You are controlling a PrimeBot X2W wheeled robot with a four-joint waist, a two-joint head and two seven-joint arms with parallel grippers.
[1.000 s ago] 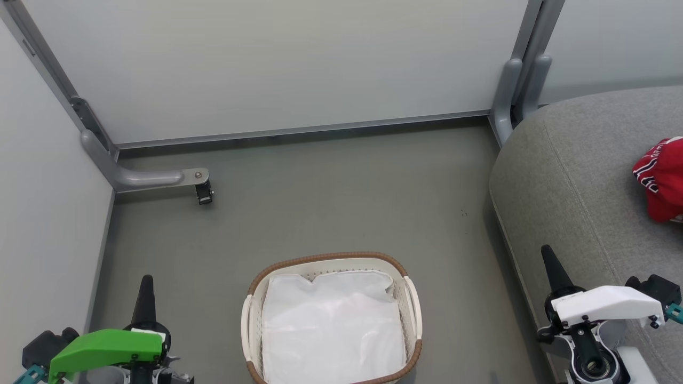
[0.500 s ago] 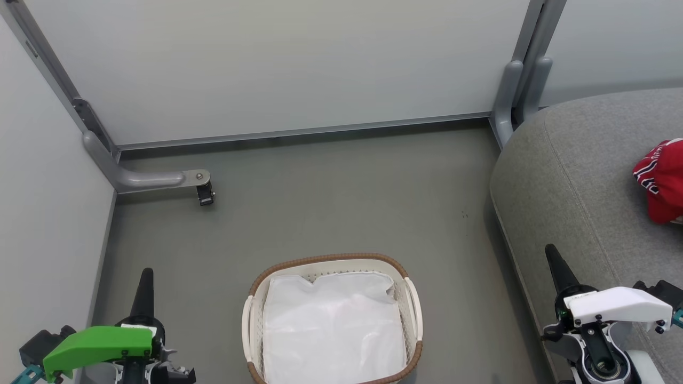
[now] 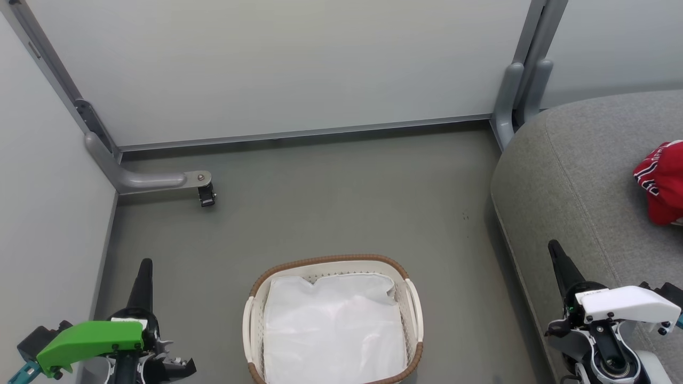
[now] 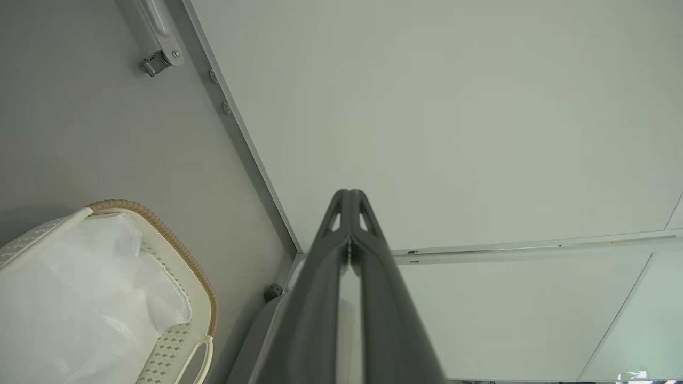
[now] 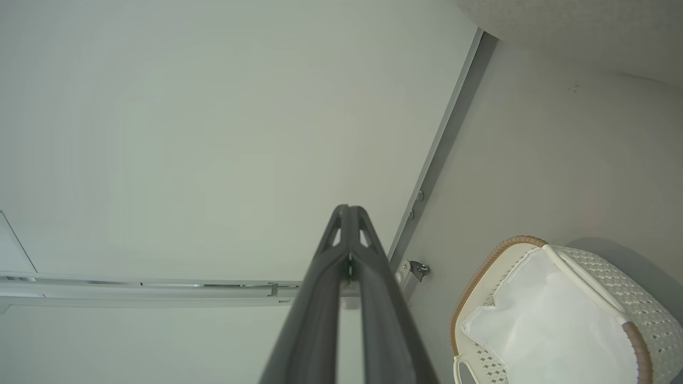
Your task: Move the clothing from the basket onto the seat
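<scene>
Grey floor (image 3: 341, 202), basket (image 3: 325, 260) between left tool (image 3: 145, 263) and right tool (image 3: 554, 246), both closed empty, clothing (image 3: 661, 181) on seat (image 3: 576, 176) beyond latter

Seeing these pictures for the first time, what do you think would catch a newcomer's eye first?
The red clothing stands out most, lying on the grey seat at the far right of the head view. Next is the cream basket on the floor at bottom centre, its white liner showing.

no legible text, markings on the clothing (image 3: 661, 184) too small to read
</scene>
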